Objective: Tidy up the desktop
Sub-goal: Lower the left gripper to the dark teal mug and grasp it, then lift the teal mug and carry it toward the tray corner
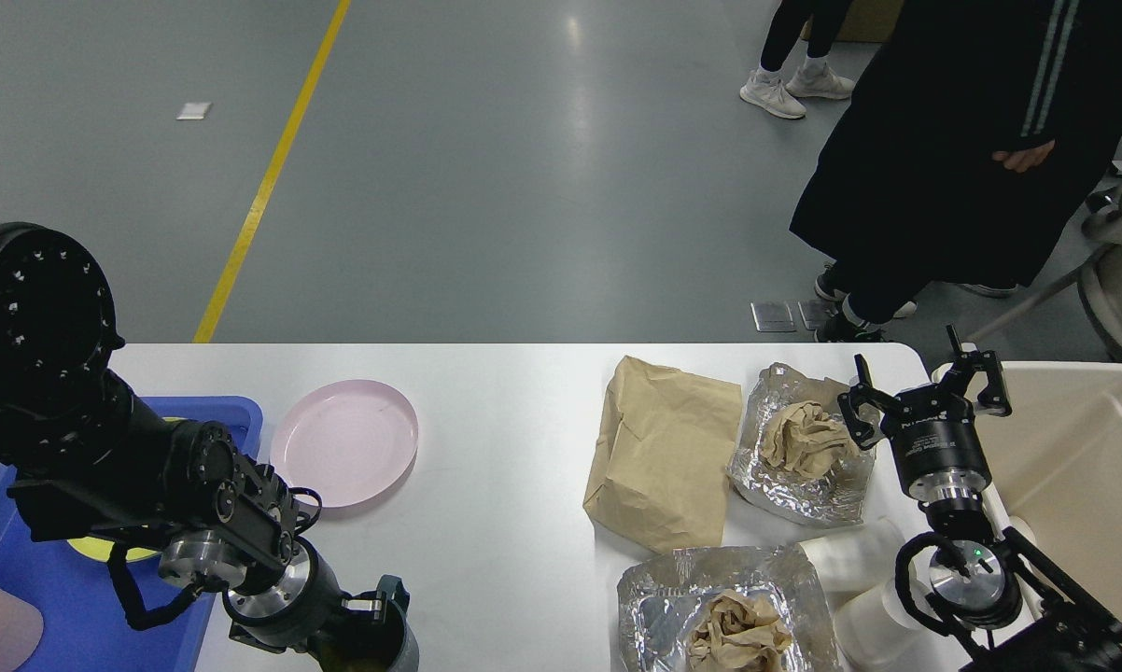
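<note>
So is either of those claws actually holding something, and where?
The left gripper sits at the rim of a dark cup; a firm grip cannot be told. The right gripper is open, empty.

White desktop as landmark. Near left edge: blue tray, pink plate just beside it. Front edge: left gripper at rim of dark cup, finger spacing unclear. Right half: brown paper bag, two foil sheets holding crumpled paper. Right edge: right gripper, fingers spread, empty; beige bin beyond.
</note>
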Controlling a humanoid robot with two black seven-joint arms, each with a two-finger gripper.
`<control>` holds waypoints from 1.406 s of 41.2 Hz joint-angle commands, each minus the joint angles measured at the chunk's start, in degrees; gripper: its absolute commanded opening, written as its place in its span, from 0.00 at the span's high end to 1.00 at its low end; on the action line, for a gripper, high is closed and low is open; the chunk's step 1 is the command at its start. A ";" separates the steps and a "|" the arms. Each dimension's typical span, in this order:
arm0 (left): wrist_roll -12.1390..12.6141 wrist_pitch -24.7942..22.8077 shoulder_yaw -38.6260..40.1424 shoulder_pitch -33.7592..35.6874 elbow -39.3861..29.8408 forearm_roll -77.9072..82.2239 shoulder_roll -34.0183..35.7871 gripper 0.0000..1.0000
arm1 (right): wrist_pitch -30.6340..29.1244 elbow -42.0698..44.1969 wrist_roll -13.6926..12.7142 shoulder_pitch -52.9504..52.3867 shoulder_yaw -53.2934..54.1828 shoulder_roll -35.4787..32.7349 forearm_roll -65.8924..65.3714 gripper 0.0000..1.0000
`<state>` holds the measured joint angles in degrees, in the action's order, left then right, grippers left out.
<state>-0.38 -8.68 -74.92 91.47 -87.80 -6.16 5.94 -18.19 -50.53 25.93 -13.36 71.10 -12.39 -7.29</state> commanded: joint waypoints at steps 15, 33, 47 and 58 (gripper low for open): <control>0.02 -0.98 -0.41 1.08 -0.44 0.00 0.73 1.00 | 0.00 0.00 0.00 0.00 0.00 0.00 -0.01 0.00; 1.52 -18.11 -5.67 21.46 -3.96 -0.08 9.78 1.00 | 0.00 0.00 0.00 0.00 0.00 0.00 0.00 0.00; 1.78 -40.96 -12.18 48.00 -4.04 0.00 13.04 1.00 | 0.00 0.00 0.00 0.00 0.00 0.00 -0.01 0.00; 2.22 -46.32 -15.00 60.93 -4.04 0.00 12.25 1.00 | 0.00 0.00 0.00 0.00 0.00 0.00 -0.01 0.00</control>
<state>1.73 -54.70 -89.10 149.56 -91.86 -6.15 18.49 -18.19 -50.54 25.93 -13.36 71.10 -12.39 -7.26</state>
